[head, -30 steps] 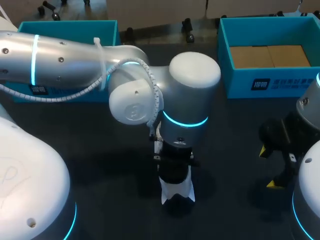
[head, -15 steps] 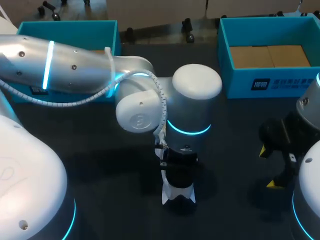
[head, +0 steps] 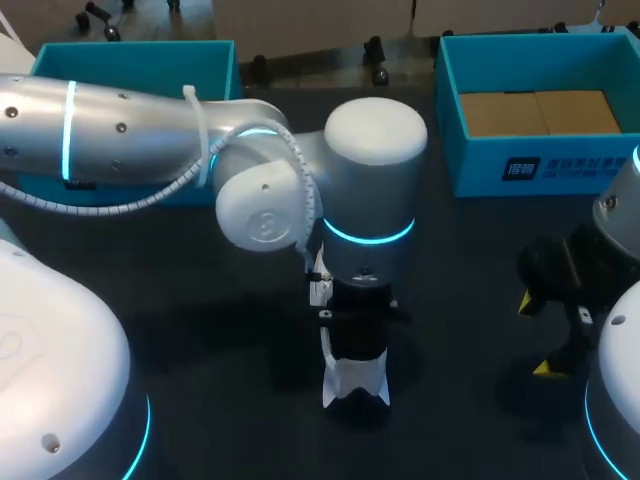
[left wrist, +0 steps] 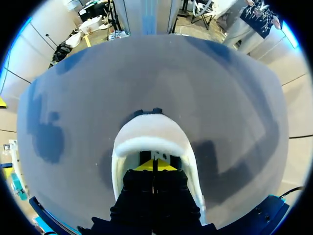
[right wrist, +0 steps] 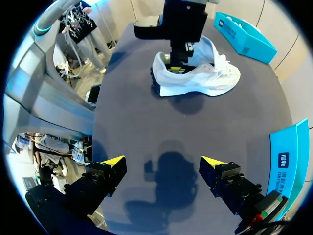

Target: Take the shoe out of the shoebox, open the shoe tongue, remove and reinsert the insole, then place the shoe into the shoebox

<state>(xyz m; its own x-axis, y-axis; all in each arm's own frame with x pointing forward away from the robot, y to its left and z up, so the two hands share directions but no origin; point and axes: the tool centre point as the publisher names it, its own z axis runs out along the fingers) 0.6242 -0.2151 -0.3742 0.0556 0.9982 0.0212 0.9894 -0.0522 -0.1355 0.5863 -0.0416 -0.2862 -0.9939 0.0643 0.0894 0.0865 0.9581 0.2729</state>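
A white shoe (head: pixel 356 384) stands on the dark table near its front middle, heel toward me. My left arm comes in from the left and points straight down into it. In the left wrist view my left gripper (left wrist: pixel 154 165) is shut, its yellow tips pressed together inside the shoe's heel opening (left wrist: pixel 151 133); I cannot see whether anything thin is pinched between them. The right wrist view shows the shoe (right wrist: pixel 205 78) from the side with the left gripper's black fingers (right wrist: pixel 177 55) dipped into it. My right gripper (right wrist: pixel 163 162) stands open and empty over bare table, well short of the shoe.
A blue shoebox (head: pixel 480 170) with brown cardboard inside sits at the back right. A second blue box (head: pixel 130 55) stands at the back left, partly behind my left arm. My right gripper (head: pixel 537 335) is at the table's right front.
My left arm's wrist and elbow swayed slightly right, then back left. Its gripper stayed inside the shoe, which barely shifted. The right arm has not moved.
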